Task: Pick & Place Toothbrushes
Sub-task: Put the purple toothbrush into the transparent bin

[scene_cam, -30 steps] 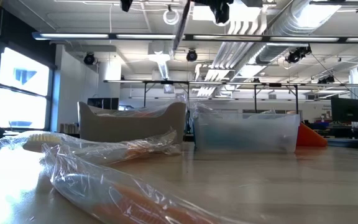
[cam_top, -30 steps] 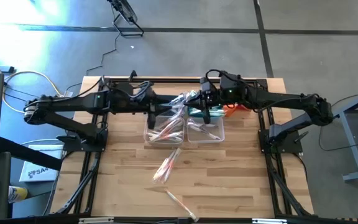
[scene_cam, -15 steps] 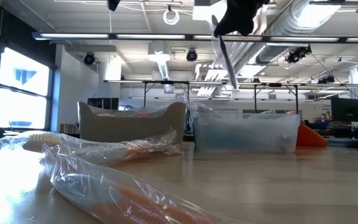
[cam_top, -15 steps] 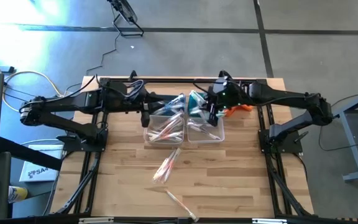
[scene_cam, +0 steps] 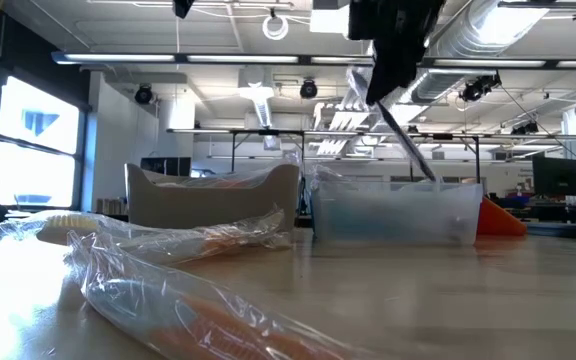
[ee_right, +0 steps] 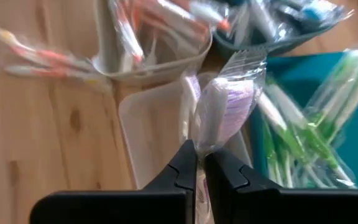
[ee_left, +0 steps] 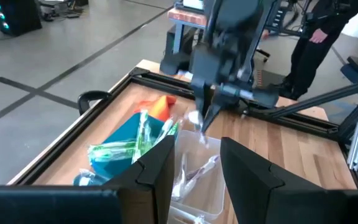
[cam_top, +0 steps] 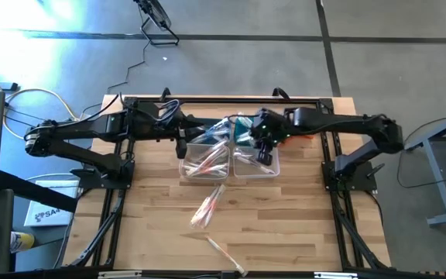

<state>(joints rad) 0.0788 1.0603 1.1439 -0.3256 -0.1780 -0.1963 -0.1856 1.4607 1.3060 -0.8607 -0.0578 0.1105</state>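
Observation:
My right gripper (cam_top: 263, 149) hangs over the right clear bin (cam_top: 255, 164), shut on a wrapped toothbrush with a whitish-purple handle (ee_right: 219, 109). In the low view this toothbrush (scene_cam: 408, 145) slants down from the gripper (scene_cam: 386, 75) toward the bin (scene_cam: 398, 212). My left gripper (ee_left: 197, 168) stands open with nothing between its fingers, above the left bin. The left clear bin (cam_top: 205, 161) holds orange-red toothbrushes. Green toothbrushes (ee_right: 309, 124) lie in a teal bin (cam_top: 243, 128). My right gripper pinches the toothbrush near one end (ee_right: 199, 148) between its two fingers (ee_right: 185, 167). The fingers slant steeply down from the table's right. The toothbrush reaches on past the fingertips and hangs tilted, its lower end (scene_cam: 432, 180) at the clear bin's rim; whether it touches the bin I cannot tell.
Loose wrapped toothbrushes lie on the wood nearer the front edge (cam_top: 207, 206) (cam_top: 227, 254), and they fill the foreground of the low view (scene_cam: 168, 290). An orange cloth (cam_top: 291, 136) lies behind the right bin. A person (ee_left: 319, 31) stands beyond the table.
My right gripper has tipped from nearly level to steeply downward and sunk toward the right clear bin; the toothbrush has swung with it, its free end now down at the bin's rim. My left gripper has barely moved.

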